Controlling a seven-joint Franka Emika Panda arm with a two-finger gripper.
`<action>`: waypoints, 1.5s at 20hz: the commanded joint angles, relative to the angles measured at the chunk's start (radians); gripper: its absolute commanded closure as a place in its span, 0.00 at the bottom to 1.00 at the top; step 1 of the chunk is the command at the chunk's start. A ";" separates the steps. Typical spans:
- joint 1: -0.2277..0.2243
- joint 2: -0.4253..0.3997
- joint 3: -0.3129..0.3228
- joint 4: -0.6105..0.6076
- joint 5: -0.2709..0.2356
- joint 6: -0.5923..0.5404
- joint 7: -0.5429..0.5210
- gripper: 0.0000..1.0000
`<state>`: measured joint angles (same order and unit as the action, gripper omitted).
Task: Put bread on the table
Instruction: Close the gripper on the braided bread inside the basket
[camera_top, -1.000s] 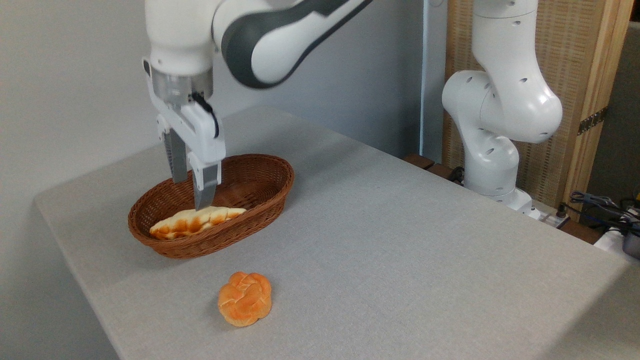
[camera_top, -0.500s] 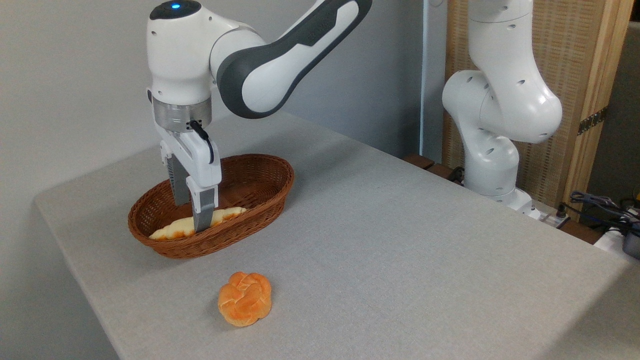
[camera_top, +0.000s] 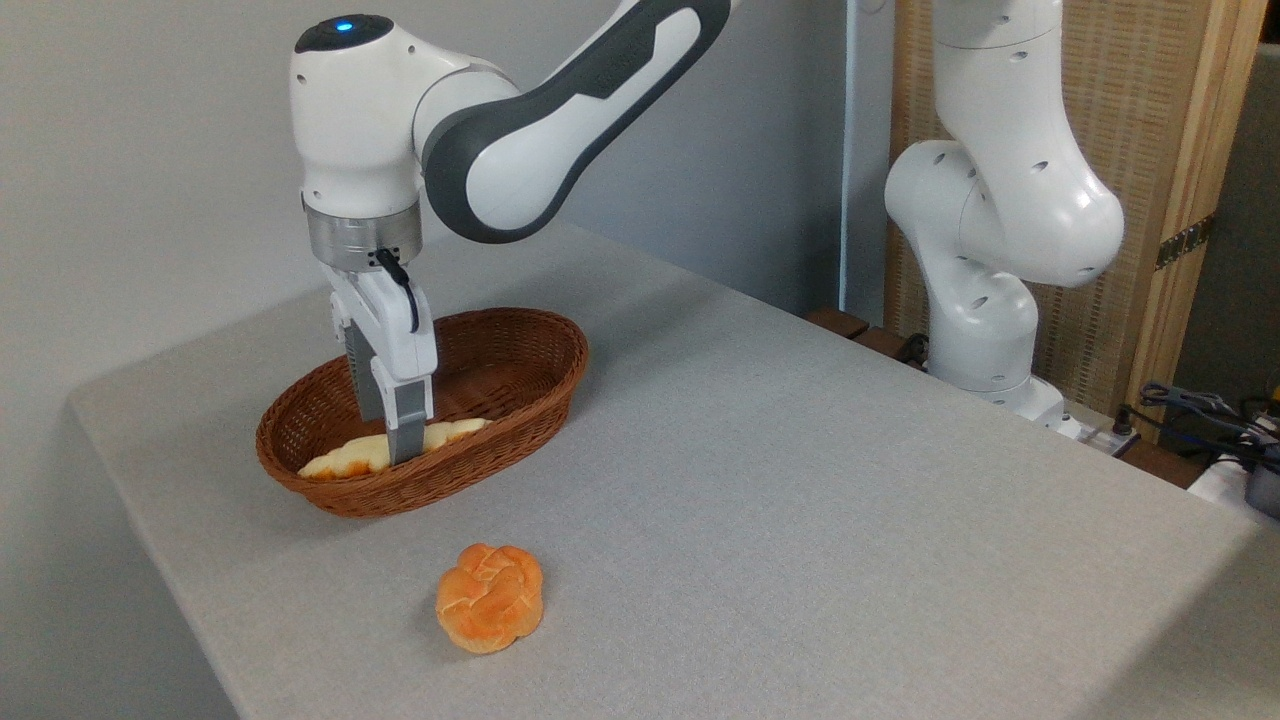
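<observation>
Item: bread (camera_top: 345, 460), long ridged loaf, lying lengthwise in wicker basket (camera_top: 520, 400) at far left of table (camera_top: 800, 500); not yet on cloth.

Gripper (camera_top: 390, 448): pointing straight down into basket, fingers astride loaf's middle (likely chosen for balanced lift). Jaws have not yet closed on loaf.

Knotted bun (camera_top: 490, 598): on table, nearer camera, apart from basket; not task item.

Long ridged cream loaf (camera_top: 345, 458) lies in brown oval wicker basket (camera_top: 500, 395) on grey cloth table (camera_top: 800, 500), round orange knotted bun (camera_top: 490, 598) in front.
</observation>
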<state>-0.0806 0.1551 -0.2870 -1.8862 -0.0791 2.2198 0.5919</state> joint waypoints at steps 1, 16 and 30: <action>-0.005 0.004 0.000 -0.004 0.009 0.021 0.000 0.96; -0.005 0.001 0.000 0.003 0.009 0.015 0.002 1.00; -0.004 0.001 0.003 0.007 0.009 0.012 -0.006 1.00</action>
<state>-0.0805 0.1548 -0.2874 -1.8824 -0.0786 2.2199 0.5924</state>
